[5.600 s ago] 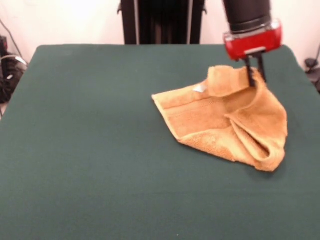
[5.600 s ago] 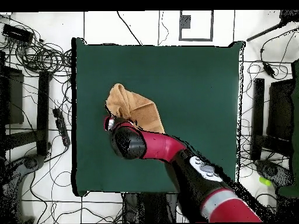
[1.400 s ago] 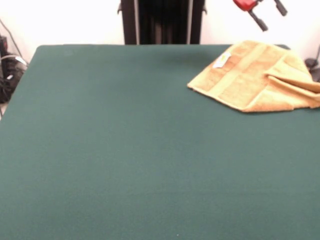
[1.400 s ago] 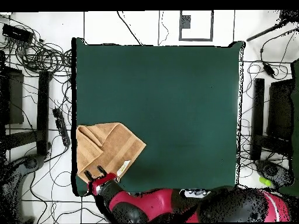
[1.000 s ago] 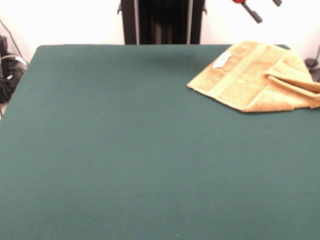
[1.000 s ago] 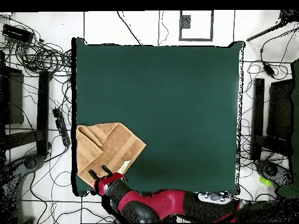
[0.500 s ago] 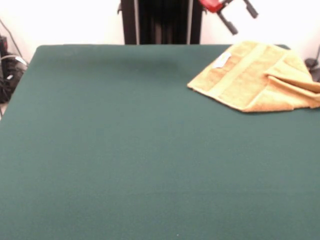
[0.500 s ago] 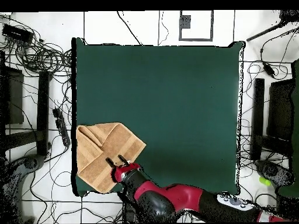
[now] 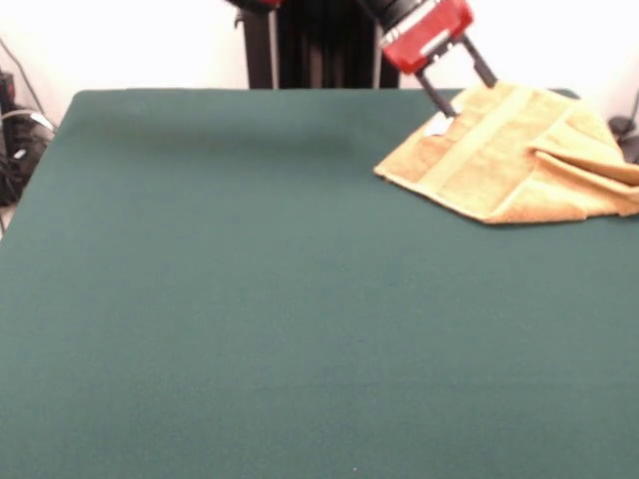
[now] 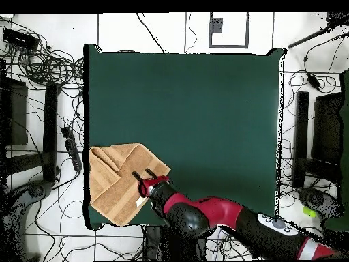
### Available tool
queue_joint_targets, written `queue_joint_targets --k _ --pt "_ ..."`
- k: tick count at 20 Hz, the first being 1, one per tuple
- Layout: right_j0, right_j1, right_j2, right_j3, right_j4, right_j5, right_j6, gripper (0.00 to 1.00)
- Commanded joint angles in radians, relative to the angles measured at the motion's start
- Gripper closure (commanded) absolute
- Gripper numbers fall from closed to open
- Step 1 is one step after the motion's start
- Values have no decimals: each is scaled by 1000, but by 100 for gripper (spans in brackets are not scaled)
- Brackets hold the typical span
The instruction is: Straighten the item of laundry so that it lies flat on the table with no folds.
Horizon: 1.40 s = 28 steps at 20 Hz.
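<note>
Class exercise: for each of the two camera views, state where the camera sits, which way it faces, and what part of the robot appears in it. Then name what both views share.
Front view: sits across the table, facing the robot; shows the open gripper and red wrist coming down at the towel.
Overhead view: sits above, looking straight down; shows part of the red and black arm reaching from the bottom edge, its gripper over the towel.
Shared: both show the table, towel and gripper.

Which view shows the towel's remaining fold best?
The front view: the towel shows a raised flap doubled over at its right end, with the open gripper over its far corner. The overhead view gives the whole outline at the table edge, and the fold reads as a clear flap there too.
</note>
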Motion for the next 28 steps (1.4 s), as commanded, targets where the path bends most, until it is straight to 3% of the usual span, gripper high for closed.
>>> queue_joint_targets --k 1,7,20,28 --pt "27 94 83 -286 -38 186 -4 0" --pt "57 90 59 -336 -80 163 9 0" --pt "-79 35 195 -310 -39 432 -111 0" --pt "-141 43 239 -312 -85 509 -169 0"
